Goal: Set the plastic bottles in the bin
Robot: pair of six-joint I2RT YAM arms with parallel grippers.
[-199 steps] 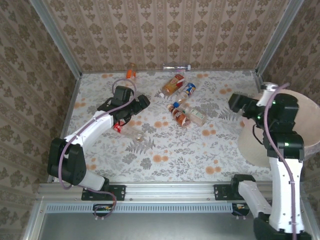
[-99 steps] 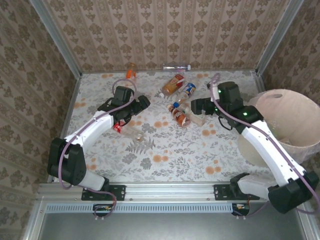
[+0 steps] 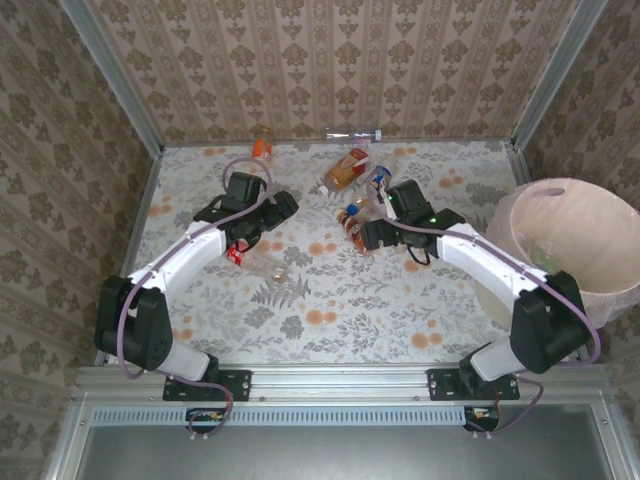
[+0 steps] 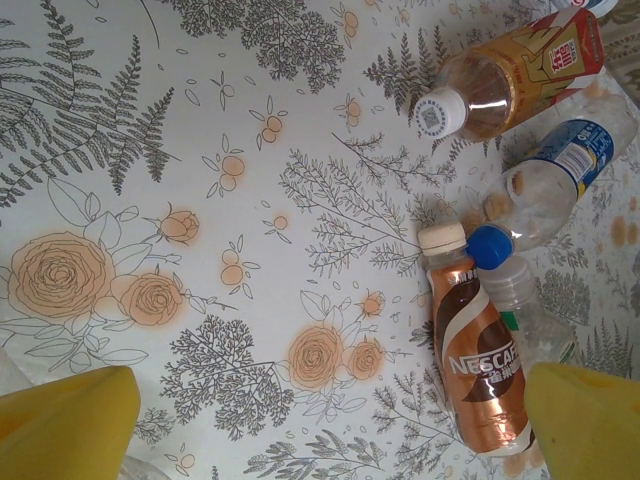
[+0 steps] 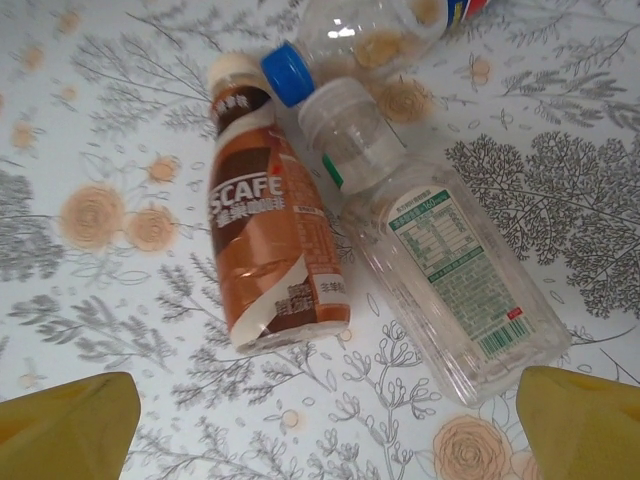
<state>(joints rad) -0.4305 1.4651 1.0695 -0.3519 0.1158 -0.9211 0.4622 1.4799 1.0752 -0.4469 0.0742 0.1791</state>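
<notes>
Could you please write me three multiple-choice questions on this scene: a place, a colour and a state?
1. The bin stands: A) at the table's right side; B) at its far left corner; C) between the arm bases.
2. The cap beside the neck of the brown coffee bottle is: A) red; B) blue; C) green.
3. The right claw is: A) shut on a bottle; B) open; C) shut, empty.
Key: A, the top view shows it far right; B, the right wrist view shows blue; B, its yellow fingers stand wide apart.
</notes>
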